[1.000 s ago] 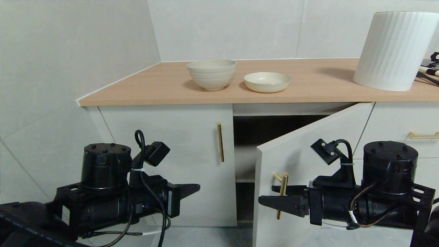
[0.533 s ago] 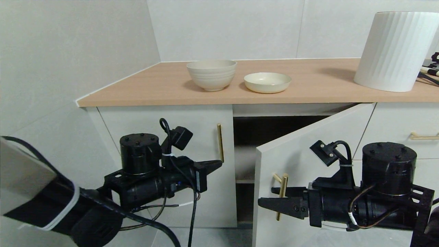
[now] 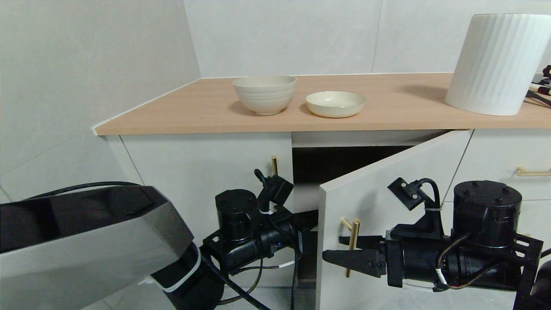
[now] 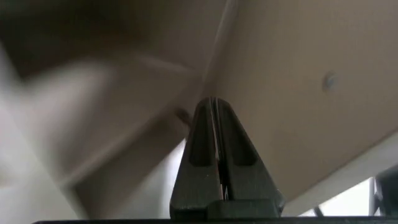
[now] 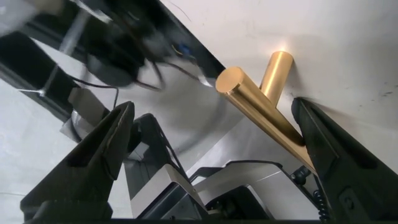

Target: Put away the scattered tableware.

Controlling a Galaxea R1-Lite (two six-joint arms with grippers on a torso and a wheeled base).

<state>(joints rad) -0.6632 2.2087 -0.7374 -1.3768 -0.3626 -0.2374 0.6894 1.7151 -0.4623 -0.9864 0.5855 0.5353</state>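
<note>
My right gripper (image 3: pixel 349 249) is sitting wide open around the gold handle (image 3: pixel 356 224) of the door (image 3: pixel 387 172). My left gripper (image 4: pixel 212 118) is pinching tight on nothing at the cupboard (image 3: pixel 344 163) opening. The bowl (image 3: pixel 264 94) and dish (image 3: pixel 335 103) are sitting side by side on the counter (image 3: pixel 172 112).
</note>
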